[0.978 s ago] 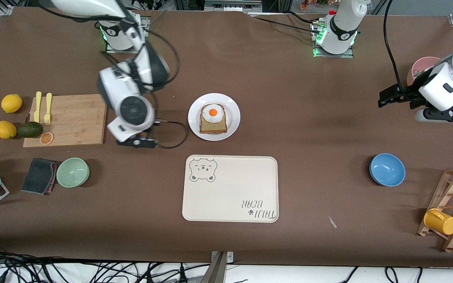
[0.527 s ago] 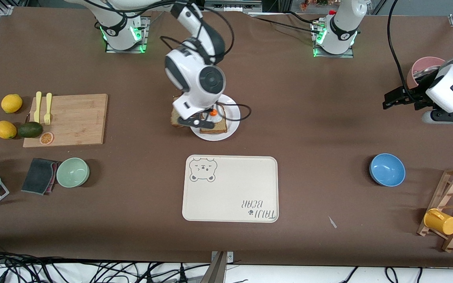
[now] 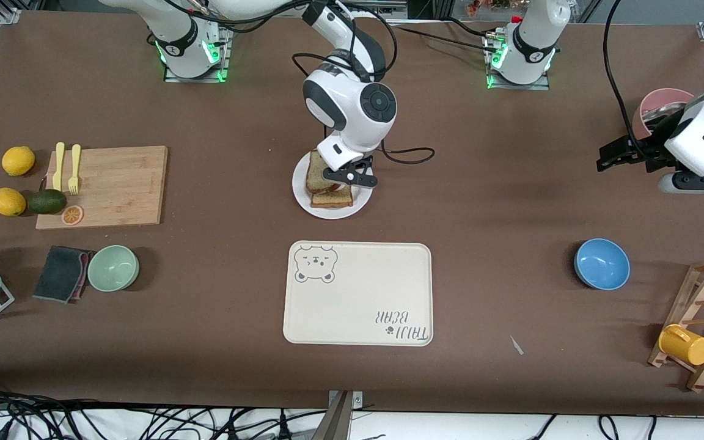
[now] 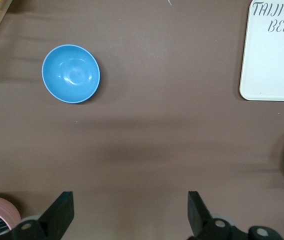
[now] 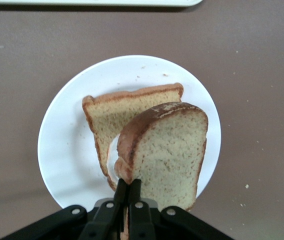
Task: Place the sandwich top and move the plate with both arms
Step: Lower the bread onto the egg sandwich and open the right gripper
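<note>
The white plate (image 3: 303,194) sits mid-table, farther from the front camera than the tray. It holds a bread slice (image 3: 332,198) whose egg is mostly hidden. My right gripper (image 3: 331,177) is over the plate, shut on the crust edge of the sandwich top (image 3: 317,170). In the right wrist view the gripper (image 5: 128,186) pinches that speckled slice (image 5: 168,150), which is tilted over the lower slice (image 5: 127,107) and the plate (image 5: 67,145). My left gripper (image 3: 608,157) waits open and empty over the table at the left arm's end, its fingers (image 4: 62,210) wide apart.
The cream bear tray (image 3: 358,293) lies nearer the front camera than the plate. A blue bowl (image 3: 601,263) and a pink cup (image 3: 657,107) are near the left gripper. A cutting board (image 3: 102,186), green bowl (image 3: 113,267) and mug rack (image 3: 694,330) stand toward the table's ends.
My right arm has swung from beside the cutting board to over the plate, carrying the sandwich top, which now covers the egg. The left arm has barely moved.
</note>
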Controlling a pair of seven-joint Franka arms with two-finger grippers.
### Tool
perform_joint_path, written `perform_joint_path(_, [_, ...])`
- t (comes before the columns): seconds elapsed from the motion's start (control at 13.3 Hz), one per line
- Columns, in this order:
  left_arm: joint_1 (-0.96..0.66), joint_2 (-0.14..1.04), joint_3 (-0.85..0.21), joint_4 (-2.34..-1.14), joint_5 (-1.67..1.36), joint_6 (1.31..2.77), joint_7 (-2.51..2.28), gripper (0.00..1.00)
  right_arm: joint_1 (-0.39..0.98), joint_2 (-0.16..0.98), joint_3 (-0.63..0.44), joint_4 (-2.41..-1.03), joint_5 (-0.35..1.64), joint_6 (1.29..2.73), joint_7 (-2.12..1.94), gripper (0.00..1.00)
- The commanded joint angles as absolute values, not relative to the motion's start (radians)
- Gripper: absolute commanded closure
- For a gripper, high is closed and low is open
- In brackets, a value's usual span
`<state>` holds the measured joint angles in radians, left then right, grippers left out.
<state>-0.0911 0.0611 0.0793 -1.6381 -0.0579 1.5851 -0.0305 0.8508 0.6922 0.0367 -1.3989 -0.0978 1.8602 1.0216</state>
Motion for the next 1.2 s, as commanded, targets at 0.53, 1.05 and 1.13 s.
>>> perform_joint_path(0.53, [-0.09,0.066,0.084,-1.632,-0.043,1.589,-0.032,0.0,0.861,0.739,0.028,-1.361,-0.1,1.945,1.075,0.01])
perform_joint_path(1.05, [-0.097,0.071,0.071,-1.632,-0.012,1.591,-0.022,0.0,0.695,0.589,0.014,-1.359,-0.08,1.772,0.714,0.0])
perform_joint_path(1.13, [-0.1,0.075,0.061,-1.632,0.018,1.592,-0.018,0.0,0.663,0.562,0.012,-1.359,-0.057,1.74,0.636,0.0])
